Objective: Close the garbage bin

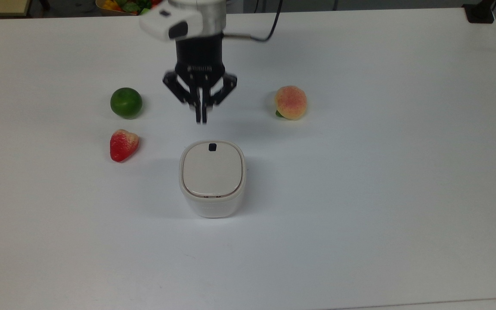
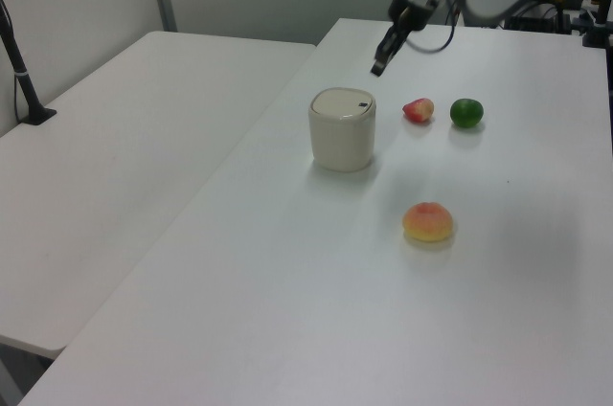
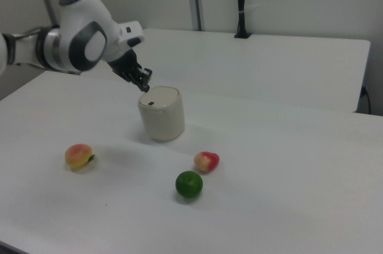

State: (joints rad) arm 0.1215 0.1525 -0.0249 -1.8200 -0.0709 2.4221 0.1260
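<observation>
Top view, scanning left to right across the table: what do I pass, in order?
Lime and strawberry sit at about the same spot across, lime farther up, then gripper, garbage bin, peach.

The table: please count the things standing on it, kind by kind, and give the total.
Garbage bin: 1
Strawberry: 1
Lime: 1
Peach: 1
Total: 4
</observation>
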